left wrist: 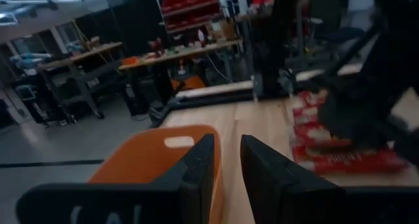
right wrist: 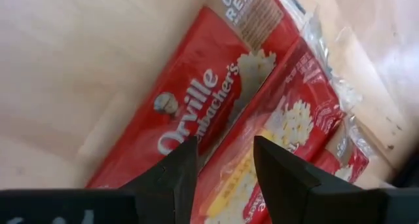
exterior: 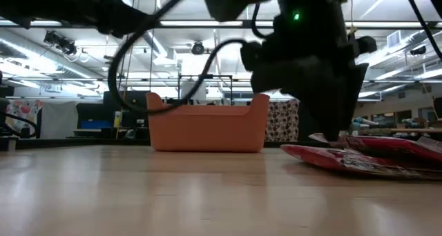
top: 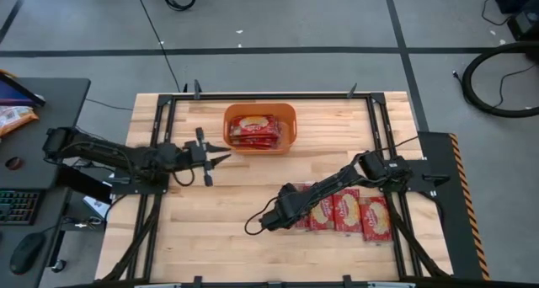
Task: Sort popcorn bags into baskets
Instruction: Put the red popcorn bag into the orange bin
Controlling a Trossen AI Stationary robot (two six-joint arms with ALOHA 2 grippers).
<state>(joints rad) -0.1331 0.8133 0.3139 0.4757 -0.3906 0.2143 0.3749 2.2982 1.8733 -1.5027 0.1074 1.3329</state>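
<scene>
Packets: popcorn bags (top: 341,212) laid overlapping near-right, more in basket (top: 259,127) | judged light, flat, slippery; edge grasp advised | right gripper (right wrist: 222,165) parted above leftmost packet | left gripper (top: 221,158) parted, empty, beside basket

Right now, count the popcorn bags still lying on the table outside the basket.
3 show clearly, in a row near the table's right-front: popcorn bags and. The right tool hovers over the row's left end, so another may be hidden beneath.
</scene>
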